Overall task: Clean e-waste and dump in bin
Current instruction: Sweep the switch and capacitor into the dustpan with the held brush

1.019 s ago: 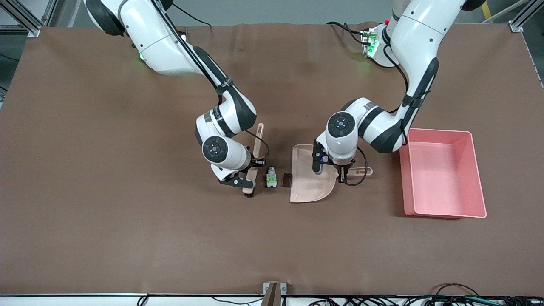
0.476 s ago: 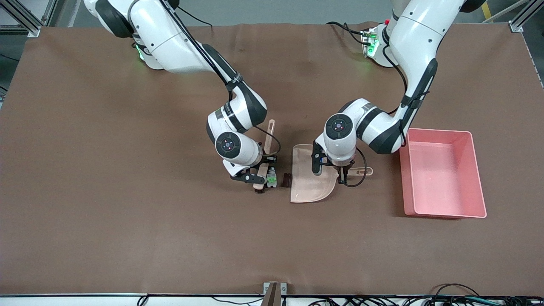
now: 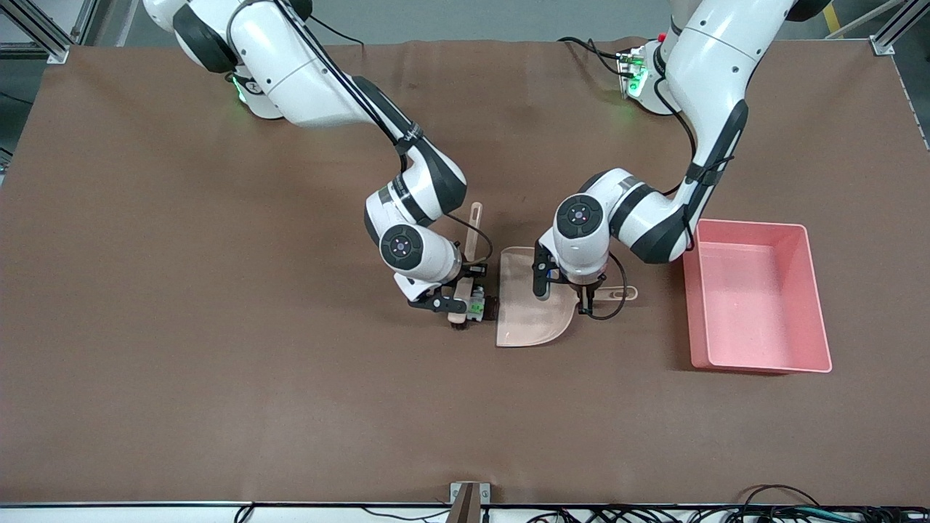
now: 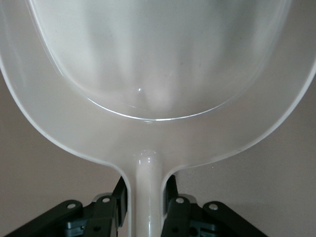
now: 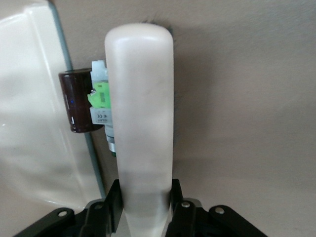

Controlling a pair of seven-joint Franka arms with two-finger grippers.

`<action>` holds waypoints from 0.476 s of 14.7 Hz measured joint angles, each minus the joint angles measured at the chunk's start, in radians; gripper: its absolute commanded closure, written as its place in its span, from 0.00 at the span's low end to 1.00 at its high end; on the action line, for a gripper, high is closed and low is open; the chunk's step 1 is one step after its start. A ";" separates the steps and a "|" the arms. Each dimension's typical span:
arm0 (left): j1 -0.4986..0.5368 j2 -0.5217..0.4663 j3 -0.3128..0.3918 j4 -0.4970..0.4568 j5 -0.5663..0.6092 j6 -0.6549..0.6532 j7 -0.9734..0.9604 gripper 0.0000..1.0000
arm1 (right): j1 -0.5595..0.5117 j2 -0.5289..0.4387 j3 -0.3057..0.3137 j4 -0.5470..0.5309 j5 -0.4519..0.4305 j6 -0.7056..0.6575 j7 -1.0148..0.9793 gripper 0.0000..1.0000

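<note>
My right gripper (image 3: 455,292) is shut on a beige brush (image 3: 472,234) whose bristle head rests on the table. The white component with green marks (image 3: 476,309) lies against the brush, and the dark maroon block (image 3: 490,309) sits between it and the open edge of the beige dustpan (image 3: 530,319). In the right wrist view the brush (image 5: 140,98), component (image 5: 100,98), block (image 5: 76,101) and dustpan (image 5: 29,123) lie side by side above my right gripper (image 5: 145,202). My left gripper (image 3: 590,294) is shut on the dustpan's handle (image 4: 146,168), with the pan (image 4: 158,59) flat on the table.
The pink bin (image 3: 755,305) stands on the brown mat toward the left arm's end, just past the dustpan handle. Bare brown mat surrounds the work area. Cables and a small bracket lie along the table edge nearest the front camera.
My right gripper has swept the brush toward the dustpan, pushing the white component against the maroon block at the pan's edge. The left arm and dustpan have not moved.
</note>
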 measured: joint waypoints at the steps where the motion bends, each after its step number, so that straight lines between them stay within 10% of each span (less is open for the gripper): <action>1: 0.000 0.000 0.000 0.000 0.000 0.000 0.000 0.87 | 0.004 0.004 0.001 0.006 0.000 0.000 0.000 1.00; 7: 0.000 0.000 0.000 0.000 0.000 0.000 0.000 0.87 | 0.038 0.036 0.002 0.059 0.000 0.002 0.000 1.00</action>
